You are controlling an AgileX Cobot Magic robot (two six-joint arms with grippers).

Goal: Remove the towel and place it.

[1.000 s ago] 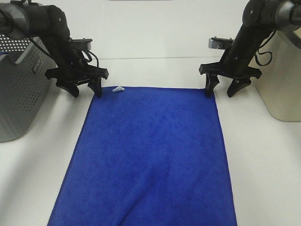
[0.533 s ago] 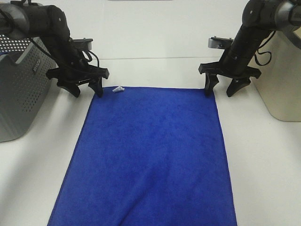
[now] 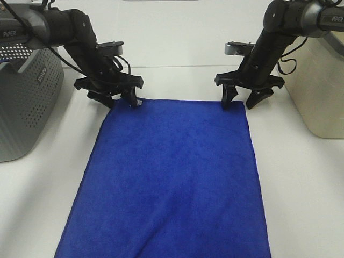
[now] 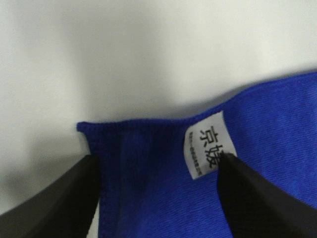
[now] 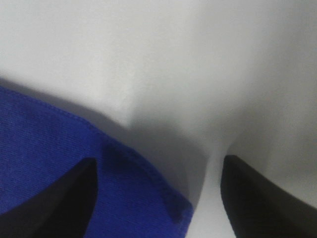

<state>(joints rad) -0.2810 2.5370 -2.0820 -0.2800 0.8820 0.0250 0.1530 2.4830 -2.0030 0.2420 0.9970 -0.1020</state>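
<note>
Towel [image 3: 172,177], one; left claw [image 3: 121,101], right claw [image 3: 237,104]: two, both parted.

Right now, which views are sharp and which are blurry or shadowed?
Exterior high: evenly lit, sharp, the towel crisp. Left wrist: tag print readable, fingers soft and dark. Right wrist: blurry throughout, grey shadow on the table beside the towel corner.

exterior high: raised, wide, tilted down over table [image 3: 177,48] | left wrist: very close, faces towel [image 4: 148,188] at its 11 o'clock corner | right wrist: equally close, 1 o'clock corner | shared with high view: those two corners
</note>
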